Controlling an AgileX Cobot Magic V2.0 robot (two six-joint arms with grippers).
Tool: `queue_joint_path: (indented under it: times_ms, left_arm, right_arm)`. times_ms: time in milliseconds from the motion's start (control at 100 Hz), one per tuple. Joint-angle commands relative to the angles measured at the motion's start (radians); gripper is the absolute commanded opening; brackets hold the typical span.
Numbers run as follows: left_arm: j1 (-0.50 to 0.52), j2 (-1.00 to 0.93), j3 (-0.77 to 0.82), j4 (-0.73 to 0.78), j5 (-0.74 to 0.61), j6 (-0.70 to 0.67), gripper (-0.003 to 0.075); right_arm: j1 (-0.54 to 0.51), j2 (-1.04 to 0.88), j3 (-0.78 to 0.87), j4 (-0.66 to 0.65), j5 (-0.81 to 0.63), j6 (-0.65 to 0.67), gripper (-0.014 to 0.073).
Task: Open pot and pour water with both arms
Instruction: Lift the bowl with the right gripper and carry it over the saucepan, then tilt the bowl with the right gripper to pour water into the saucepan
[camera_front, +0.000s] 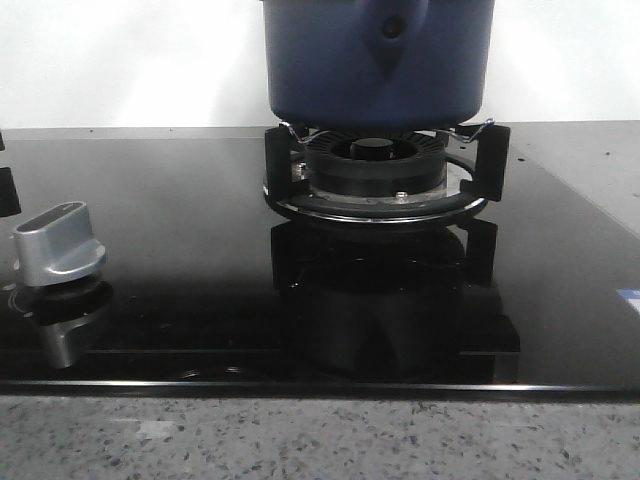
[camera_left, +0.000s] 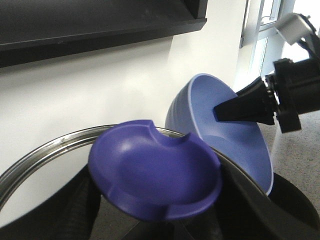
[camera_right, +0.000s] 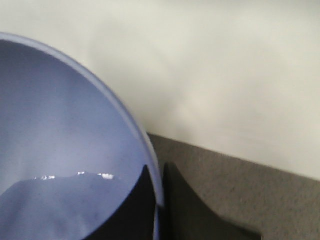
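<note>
Matte dk-blue pot (camera_front: 380, 60), round, tapered handle mount (camera_front: 392, 45)

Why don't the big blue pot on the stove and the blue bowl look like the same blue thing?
The pot is dark navy; the bowl is a lighter, paler blue. The pot sits upright on the burner; the bowl is tipped on its side in the air. Nothing grips the pot in these views, while the right claw pinches the bowl's rim. Both are round, blue and matte.
</note>
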Motion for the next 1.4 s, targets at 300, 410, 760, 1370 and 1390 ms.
queue_joint_path:
  times_ms: [300,410,760,1370,1390]
  left_arm:
    - [0.001,-0.051,-0.033,-0.094,0.004,-0.01,0.0245]
    - [0.001,-0.051,-0.033,-0.094,0.004,-0.01,0.0245]
    - [0.001,-0.051,-0.033,-0.094,0.004,-0.01,0.0245]
    - [0.001,-0.051,-0.033,-0.094,0.004,-0.01,0.0245]
    - [0.001,-0.051,-0.033,-0.094,0.004,-0.01,0.0245]
  right_arm:
    - [0.004,-0.135,0.317,-0.163,-0.699,-0.013,-0.0046]
    - [0.004,-0.135,0.384,-0.163,-0.838,-0.047,-0.0046]
    - [-0.003,-0.133,0.426,-0.157,-0.985,-0.069,-0.0046]
    - [-0.007,-0.13,0.538,-0.084,-1.314,-0.069,-0.0046]
    - [-0.007,-0.13,0.538,-0.084,-1.324,-0.069,-0.0046]
